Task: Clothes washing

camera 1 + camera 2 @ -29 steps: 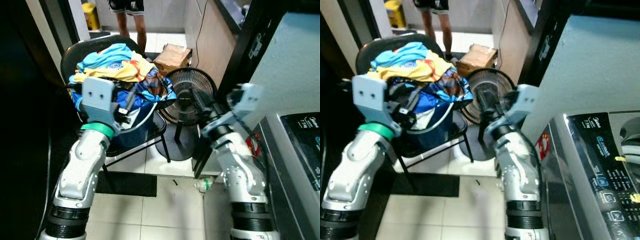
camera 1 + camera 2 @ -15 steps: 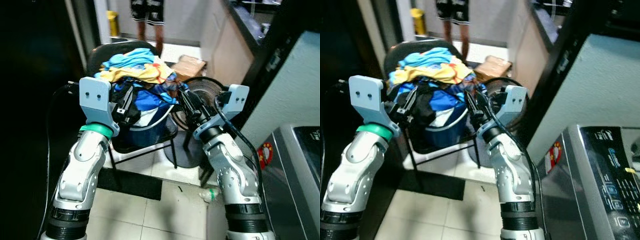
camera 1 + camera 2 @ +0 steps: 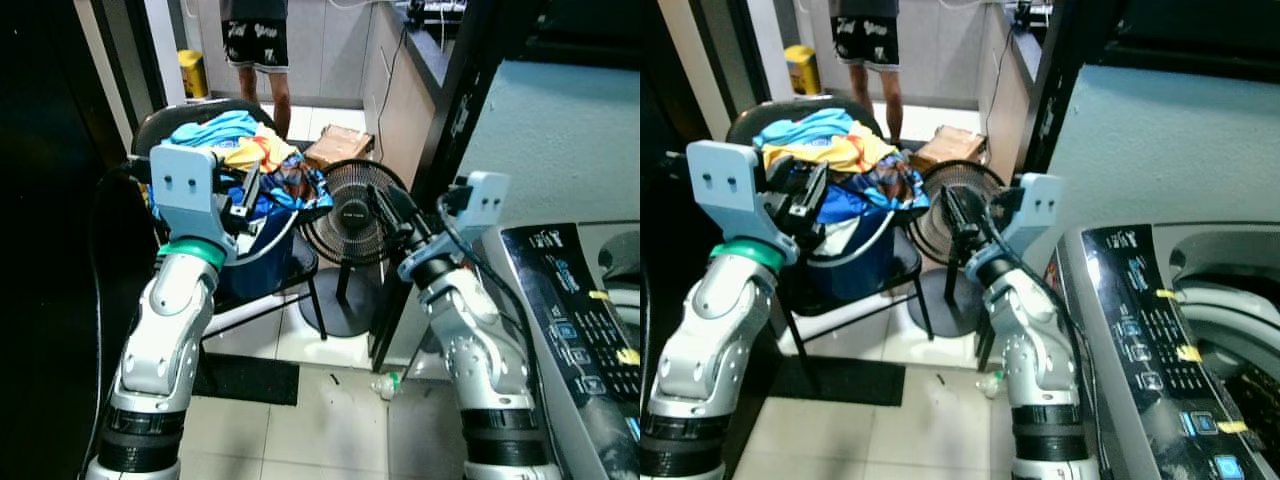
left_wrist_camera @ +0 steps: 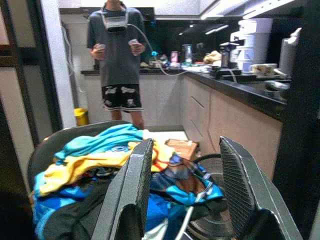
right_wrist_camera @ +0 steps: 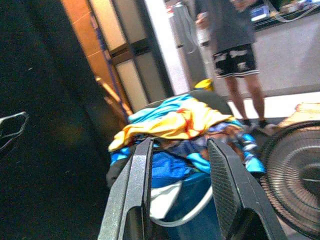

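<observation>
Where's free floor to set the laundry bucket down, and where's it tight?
Free: the white floor tiles between the black mat and the washing machine, bar a small bottle. Tight: the blue bucket heaped with clothes fills the chair, and the fan stands close beside it, by the right gripper.

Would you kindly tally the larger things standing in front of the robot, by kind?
Chair: 1
Blue bucket of clothes: 1
Fan: 1
Cardboard box: 1
Washing machine: 1
Total: 5
</observation>
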Controlling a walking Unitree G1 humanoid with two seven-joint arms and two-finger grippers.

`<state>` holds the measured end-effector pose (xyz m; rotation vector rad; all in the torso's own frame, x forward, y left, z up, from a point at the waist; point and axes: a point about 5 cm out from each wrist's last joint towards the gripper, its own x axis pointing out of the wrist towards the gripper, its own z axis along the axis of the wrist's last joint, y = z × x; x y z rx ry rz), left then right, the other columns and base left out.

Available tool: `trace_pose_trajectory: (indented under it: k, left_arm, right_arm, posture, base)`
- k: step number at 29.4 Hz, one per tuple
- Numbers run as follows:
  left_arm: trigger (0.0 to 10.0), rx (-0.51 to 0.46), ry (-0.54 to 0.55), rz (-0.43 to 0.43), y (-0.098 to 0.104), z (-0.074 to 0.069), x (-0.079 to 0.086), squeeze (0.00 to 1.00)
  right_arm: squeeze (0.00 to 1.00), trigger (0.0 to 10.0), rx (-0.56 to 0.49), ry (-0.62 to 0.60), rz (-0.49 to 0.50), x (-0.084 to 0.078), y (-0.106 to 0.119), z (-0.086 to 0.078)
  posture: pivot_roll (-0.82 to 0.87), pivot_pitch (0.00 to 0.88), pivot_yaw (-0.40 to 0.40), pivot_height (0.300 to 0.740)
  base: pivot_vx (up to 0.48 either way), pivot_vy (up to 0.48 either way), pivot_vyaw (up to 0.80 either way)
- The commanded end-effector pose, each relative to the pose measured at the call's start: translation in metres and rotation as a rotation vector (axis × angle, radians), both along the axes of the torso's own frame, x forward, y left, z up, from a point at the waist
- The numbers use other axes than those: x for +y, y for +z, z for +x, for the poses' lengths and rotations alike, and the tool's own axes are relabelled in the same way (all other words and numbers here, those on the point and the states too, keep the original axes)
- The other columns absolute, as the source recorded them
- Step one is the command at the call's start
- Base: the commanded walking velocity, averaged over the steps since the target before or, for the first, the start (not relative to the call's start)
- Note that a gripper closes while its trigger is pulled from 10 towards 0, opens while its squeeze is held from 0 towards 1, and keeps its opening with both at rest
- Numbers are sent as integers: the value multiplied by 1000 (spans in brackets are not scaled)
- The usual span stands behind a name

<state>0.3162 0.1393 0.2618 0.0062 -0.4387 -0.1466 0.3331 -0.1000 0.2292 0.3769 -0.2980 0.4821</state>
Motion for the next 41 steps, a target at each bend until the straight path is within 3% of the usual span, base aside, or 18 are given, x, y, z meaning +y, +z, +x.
trace_pose_trajectory:
  k: [1,15,18,27,32,41]
  left_arm:
    - [10000,11,12,0,-2,1,2,0]
    - [10000,10,8,2,-2,3,1,0]
    - [10000,11,6,1,-2,2,1,0]
    - [10000,22,-17,-18,-6,2,3,0]
    - [10000,68,9,-29,-16,4,10,0]
    - [10000,66,11,-38,-16,2,11,0]
  right_arm:
    - [0,10000,-10,9,1,1,2,0]
    - [0,10000,-14,11,6,-4,0,-2]
    - [0,10000,-5,19,40,-4,1,-2]
    - [0,10000,-1,5,19,-2,-2,-2]
    - [0,10000,-15,-59,-79,-6,-8,0]
    - [0,10000,5,-45,-110,-3,-14,-2]
  posture:
    - [113,19,31,740]
    - [105,7,38,740]
    - [103,5,37,740]
    - [104,3,33,740]
    - [104,5,32,740]
    - [104,23,27,740]
  base:
    - [416,0,0]
    - [443,0,800]
    - [461,0,0]
    - [463,0,0]
    - [465,0,0]
    - [463,0,0]
